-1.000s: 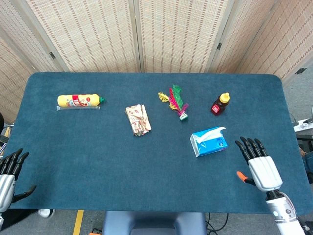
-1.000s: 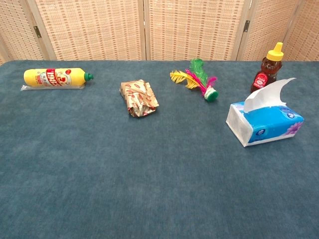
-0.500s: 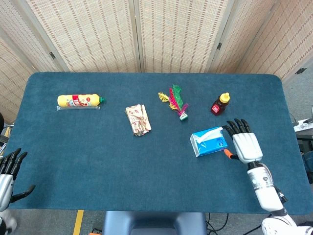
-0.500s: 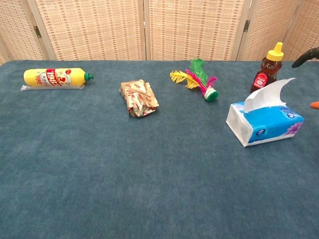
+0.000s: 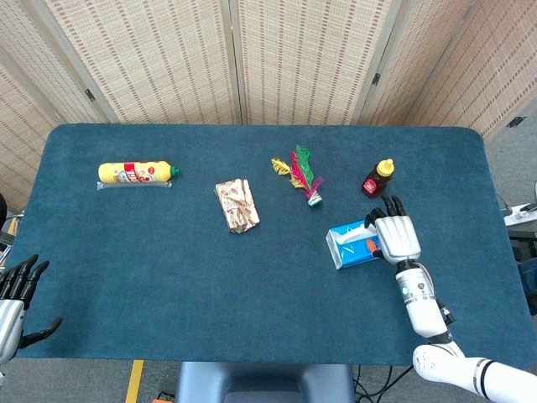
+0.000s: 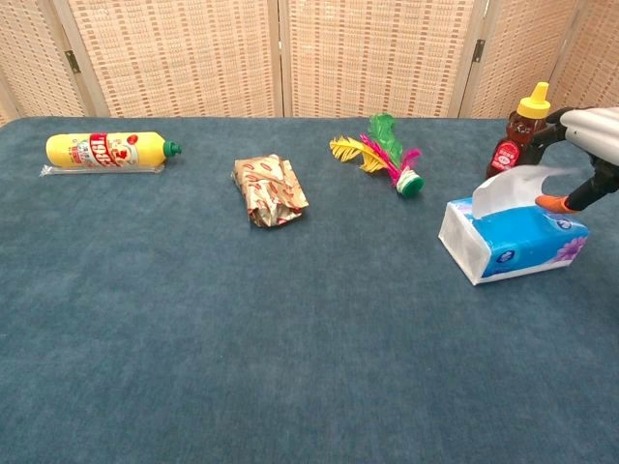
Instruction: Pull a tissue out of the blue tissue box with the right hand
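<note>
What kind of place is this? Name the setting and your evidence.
Probably a robot test or lab setup, not a home: a blue-covered table with unrelated items laid out apart, woven folding screens as backdrop, and yellow floor tape.

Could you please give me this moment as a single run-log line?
phase: reach | right hand over blue tissue box, fingers by the tissue, no grasp visible | left hand idle at table edge
</note>
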You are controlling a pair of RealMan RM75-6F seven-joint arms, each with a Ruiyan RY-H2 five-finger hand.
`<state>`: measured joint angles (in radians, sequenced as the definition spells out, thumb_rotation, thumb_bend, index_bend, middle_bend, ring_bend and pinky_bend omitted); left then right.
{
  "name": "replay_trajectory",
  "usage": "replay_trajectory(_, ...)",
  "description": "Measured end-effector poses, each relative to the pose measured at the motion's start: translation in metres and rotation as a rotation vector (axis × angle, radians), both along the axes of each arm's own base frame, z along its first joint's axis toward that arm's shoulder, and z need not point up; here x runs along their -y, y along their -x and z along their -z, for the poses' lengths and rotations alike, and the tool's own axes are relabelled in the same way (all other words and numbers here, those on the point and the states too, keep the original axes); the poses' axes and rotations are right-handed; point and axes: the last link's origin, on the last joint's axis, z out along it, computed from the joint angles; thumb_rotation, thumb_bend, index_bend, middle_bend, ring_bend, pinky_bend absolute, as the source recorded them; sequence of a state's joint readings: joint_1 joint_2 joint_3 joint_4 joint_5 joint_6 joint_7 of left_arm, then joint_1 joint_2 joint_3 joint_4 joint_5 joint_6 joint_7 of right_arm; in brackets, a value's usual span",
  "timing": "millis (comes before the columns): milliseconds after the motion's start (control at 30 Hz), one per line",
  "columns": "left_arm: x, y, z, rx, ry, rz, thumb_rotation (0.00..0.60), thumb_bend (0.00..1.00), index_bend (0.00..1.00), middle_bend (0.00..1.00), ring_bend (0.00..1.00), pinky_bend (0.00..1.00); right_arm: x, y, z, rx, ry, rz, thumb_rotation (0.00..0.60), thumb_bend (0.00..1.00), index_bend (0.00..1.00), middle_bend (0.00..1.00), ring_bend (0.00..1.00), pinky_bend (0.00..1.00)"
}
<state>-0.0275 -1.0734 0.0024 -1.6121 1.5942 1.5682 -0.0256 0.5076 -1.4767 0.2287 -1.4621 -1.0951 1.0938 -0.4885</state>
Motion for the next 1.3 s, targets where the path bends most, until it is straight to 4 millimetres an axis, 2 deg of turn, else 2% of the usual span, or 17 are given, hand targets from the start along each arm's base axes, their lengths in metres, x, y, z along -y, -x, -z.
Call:
replay_trajectory(100, 0.000, 0.000, 0.000, 0.000, 0.000, 0.003, 0.600, 0.25, 0.00, 0.00, 0.00, 0.14, 0.001, 0.002, 0.002, -0.007, 0.012, -0.003, 0.600, 0.36, 0.61, 0.44, 0.04, 0.00)
replay_trajectory(367, 0.001, -0.001, 0.001, -0.004, 0.002, 0.004, 0.600, 0.25, 0.00, 0.00, 0.00, 0.14, -0.002, 0.000, -0.003, 0.025, 0.038, -0.026, 0.600, 0.42, 0.62, 0.45, 0.05, 0.00)
replay_trajectory(533, 0.001, -0.001, 0.001, -0.004, -0.001, 0.004, 0.600, 0.25, 0.00, 0.00, 0.00, 0.14, -0.009, -0.013, -0.015, 0.069, 0.063, -0.083, 0.600, 0.42, 0.62, 0.45, 0.05, 0.00)
replay_trajectory(633, 0.001, 0.000, 0.001, -0.004, -0.001, 0.003, 0.600, 0.25, 0.00, 0.00, 0.00, 0.14, -0.018, -0.026, -0.030, 0.110, 0.095, -0.146, 0.600, 0.42, 0.62, 0.45, 0.05, 0.00)
replay_trajectory(800, 0.001, -0.001, 0.002, -0.009, 0.002, 0.003, 0.600, 0.25, 0.00, 0.00, 0.00, 0.14, -0.049, -0.041, -0.063, 0.188, 0.158, -0.270, 0.600, 0.41, 0.62, 0.45, 0.05, 0.00)
replay_trajectory(967, 0.002, -0.002, 0.002, -0.014, 0.002, 0.007, 0.600, 0.25, 0.00, 0.00, 0.00, 0.14, -0.096, -0.038, -0.085, 0.233, 0.173, -0.357, 0.600, 0.41, 0.62, 0.44, 0.05, 0.00)
replay_trajectory(1100, 0.002, -0.002, 0.003, -0.015, 0.003, 0.009, 0.600, 0.25, 0.00, 0.00, 0.00, 0.14, -0.129, -0.024, -0.092, 0.250, 0.157, -0.359, 0.600, 0.41, 0.62, 0.44, 0.05, 0.00)
replay_trajectory(1300, 0.002, -0.002, 0.003, -0.017, 0.003, 0.007, 0.600, 0.25, 0.00, 0.00, 0.00, 0.14, -0.143, -0.002, -0.088, 0.233, 0.130, -0.311, 0.600, 0.41, 0.62, 0.42, 0.05, 0.00)
